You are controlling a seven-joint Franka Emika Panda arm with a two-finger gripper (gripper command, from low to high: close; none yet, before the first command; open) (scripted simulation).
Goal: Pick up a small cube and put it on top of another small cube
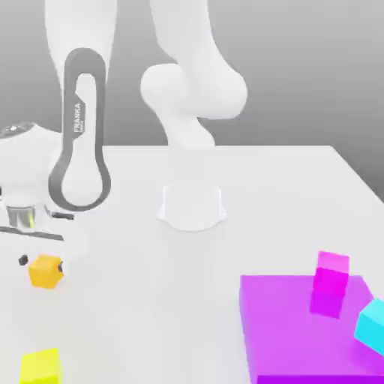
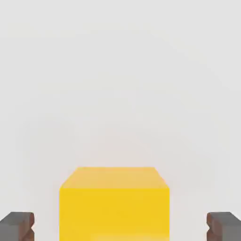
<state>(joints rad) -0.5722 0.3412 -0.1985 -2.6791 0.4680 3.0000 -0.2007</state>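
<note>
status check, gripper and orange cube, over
Gripper open, straddling orange-yellow cube, not closed on it. Cube on table. Lemon-yellow cube nearby, path clear.

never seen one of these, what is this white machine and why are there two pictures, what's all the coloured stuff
The white machine is a simulated robot arm bolted to a pale table. One picture looks at the scene from outside; the other is taken by a camera on the arm's hand, looking down past its pincer.

On the table lie an orange-yellow cube, a brighter lemon-yellow cube and a big purple slab. A magenta block and a cyan block sit on the slab.

The pincer is open, its two dark fingertips either side of the orange-yellow cube without touching it. Nothing is held yet.
</note>
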